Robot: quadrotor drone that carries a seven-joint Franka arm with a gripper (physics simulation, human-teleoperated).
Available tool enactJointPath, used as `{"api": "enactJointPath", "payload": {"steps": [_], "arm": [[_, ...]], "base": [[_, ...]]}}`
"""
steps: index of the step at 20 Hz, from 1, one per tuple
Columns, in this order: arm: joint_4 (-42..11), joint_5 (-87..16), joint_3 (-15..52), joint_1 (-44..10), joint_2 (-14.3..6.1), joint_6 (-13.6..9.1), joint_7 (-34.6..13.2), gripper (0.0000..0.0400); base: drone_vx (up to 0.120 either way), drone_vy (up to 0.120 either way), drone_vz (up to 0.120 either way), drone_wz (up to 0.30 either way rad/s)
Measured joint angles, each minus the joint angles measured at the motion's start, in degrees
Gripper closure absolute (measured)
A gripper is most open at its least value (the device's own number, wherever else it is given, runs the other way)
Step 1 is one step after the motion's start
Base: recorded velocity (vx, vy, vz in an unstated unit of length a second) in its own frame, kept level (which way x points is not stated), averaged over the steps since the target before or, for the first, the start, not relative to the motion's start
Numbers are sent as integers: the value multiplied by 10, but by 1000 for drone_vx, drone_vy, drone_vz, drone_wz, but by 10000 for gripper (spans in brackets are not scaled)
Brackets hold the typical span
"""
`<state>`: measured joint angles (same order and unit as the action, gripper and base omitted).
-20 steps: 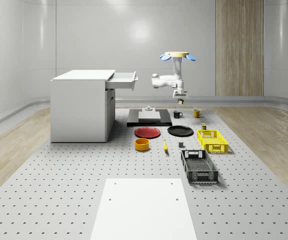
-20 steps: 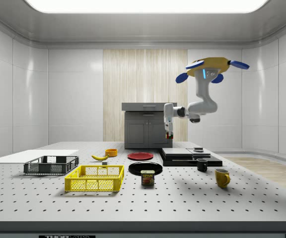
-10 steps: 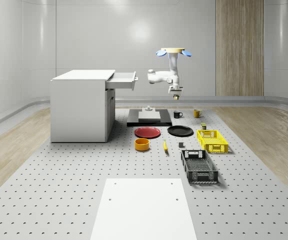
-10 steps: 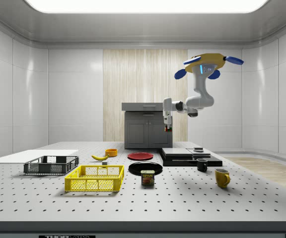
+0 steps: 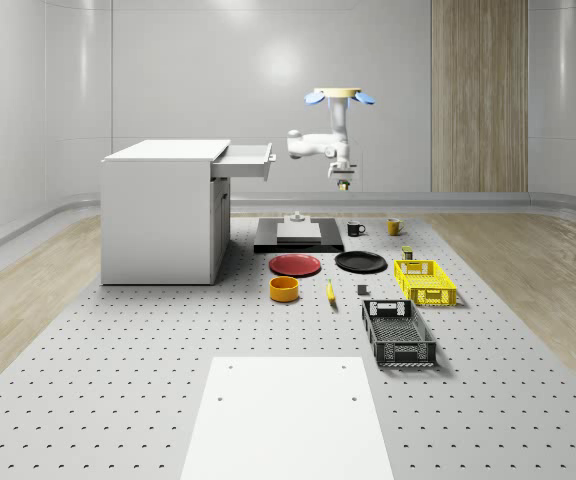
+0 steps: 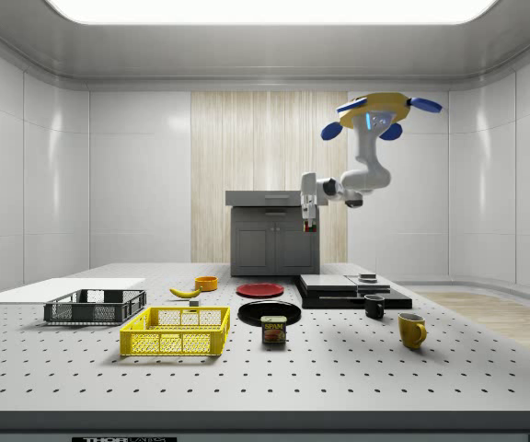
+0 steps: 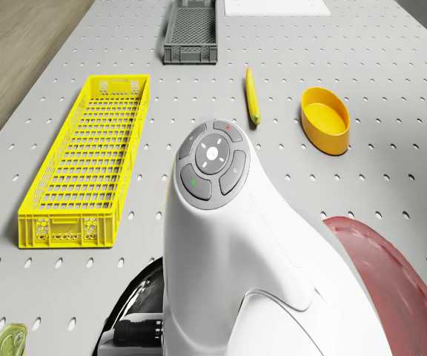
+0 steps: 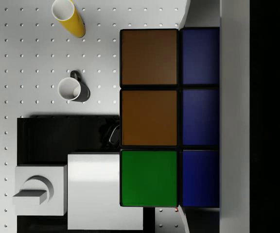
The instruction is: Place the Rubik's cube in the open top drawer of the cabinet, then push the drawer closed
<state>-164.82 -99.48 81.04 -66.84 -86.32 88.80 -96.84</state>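
Note:
My gripper [image 5: 343, 184] is shut on the Rubik's cube [image 8: 169, 116], whose brown, green and blue squares face the wrist camera. The cube [image 6: 310, 226] hangs in the air to the right of the cabinet's open top drawer [image 5: 246, 160], slightly below its level, in the whole-scene view. The drone [image 5: 338, 96] hovers higher than the white cabinet [image 5: 163, 215], over the black platform [image 5: 299, 234]. In the side view the gripper [image 6: 309, 223] hangs in front of the cabinet [image 6: 270, 241].
On the table lie a red plate [image 5: 295, 264], black plate [image 5: 360, 262], orange bowl [image 5: 284, 289], banana [image 5: 330, 291], yellow crate [image 5: 425, 281], grey crate [image 5: 398, 332], a black mug [image 5: 356, 228] and a yellow mug [image 5: 394, 226]. A white sheet [image 5: 286, 415] lies at the front.
The drone, arm and held cube have risen and shifted toward the whole-scene view's left, closer to the open drawer. The table's objects have not moved.

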Motion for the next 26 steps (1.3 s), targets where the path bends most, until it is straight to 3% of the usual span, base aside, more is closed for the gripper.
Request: {"api": "enactJointPath", "payload": {"steps": [26], "arm": [[1,8,3,-3,-21,19,-3,75]], "base": [[0,-120,120,0]]}}
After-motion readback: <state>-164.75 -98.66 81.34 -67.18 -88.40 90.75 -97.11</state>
